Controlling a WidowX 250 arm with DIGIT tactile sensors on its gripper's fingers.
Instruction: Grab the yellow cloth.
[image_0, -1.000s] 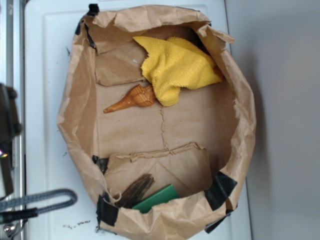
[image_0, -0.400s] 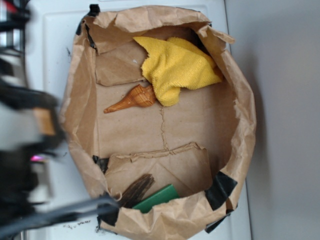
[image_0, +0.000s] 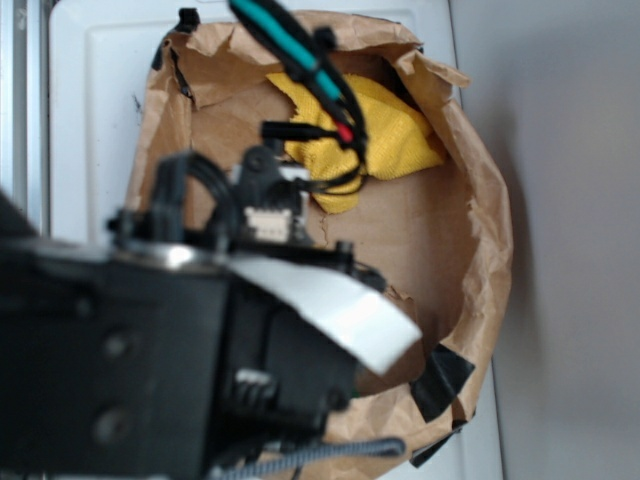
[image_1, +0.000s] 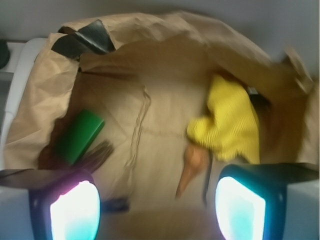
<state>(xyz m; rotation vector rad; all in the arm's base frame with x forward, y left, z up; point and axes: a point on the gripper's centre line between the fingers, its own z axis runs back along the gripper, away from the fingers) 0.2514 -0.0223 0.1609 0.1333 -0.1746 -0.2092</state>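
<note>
**Inspector A:** Status of the task, please, working left to right across the wrist view.

**Inspector B:** At the left, a green block (image_1: 79, 136) lies on the floor of the brown paper bag (image_1: 45, 95), with a dark piece of wood (image_1: 97, 152) just beside it. Neither is part of the task. In the middle, an orange-brown shell (image_1: 192, 167). To the right, the yellow cloth (image_1: 227, 122) lies against the bag's far-right wall, touching the shell's broad end.

**Inspector A:** Gripper?

**Inspector B:** The gripper (image_1: 157, 207) stands wide apart, nothing between its pads (image_1: 75, 210). It hangs above the bag's floor, apart from the cloth. In the exterior view the arm (image_0: 150, 340) covers much of the bag.

**Inspector A:** Progress, then?

**Inspector B:** My judgement: approach only. No contact, no grasp. Left to do: shift toward the cloth, descend, close on it.

**Inspector A:** Orientation of the cloth?

**Inspector B:** Bunched, not flat. In the wrist view its long axis runs roughly top to bottom, leaning slightly, with a lobe reaching down-left toward the shell. In the exterior view (image_0: 390, 130) a pointed corner hangs toward the bag's middle.
</note>
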